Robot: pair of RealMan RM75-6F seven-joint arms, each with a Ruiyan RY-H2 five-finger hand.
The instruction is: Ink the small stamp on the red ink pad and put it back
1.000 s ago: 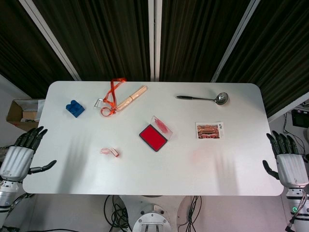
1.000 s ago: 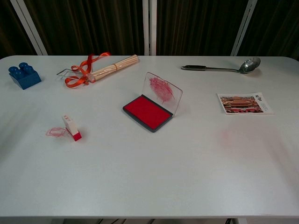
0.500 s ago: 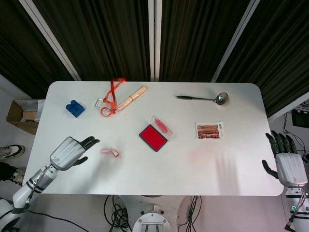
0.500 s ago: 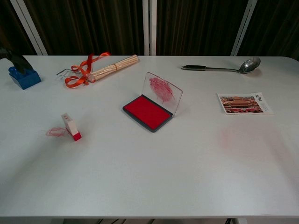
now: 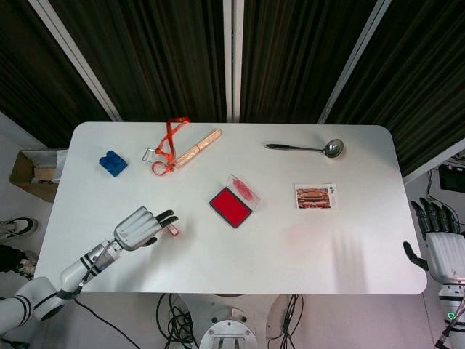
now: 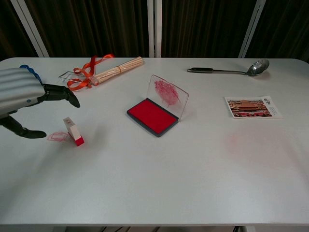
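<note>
Currently the left hand (image 5: 139,227) is held over the tabletop (image 5: 312,240) toward its front left corner, fingers spread and nothing grasped. The small stamp (image 6: 73,131) is seen lying just beyond the fingertips (image 5: 171,216), tilted beside a red print; contact cannot be told. The red ink pad (image 6: 152,116) sits near the tabletop's middle, its clear lid (image 6: 168,95) raised. The right hand (image 5: 443,245) is kept off the right edge, fingers apart and empty.
</note>
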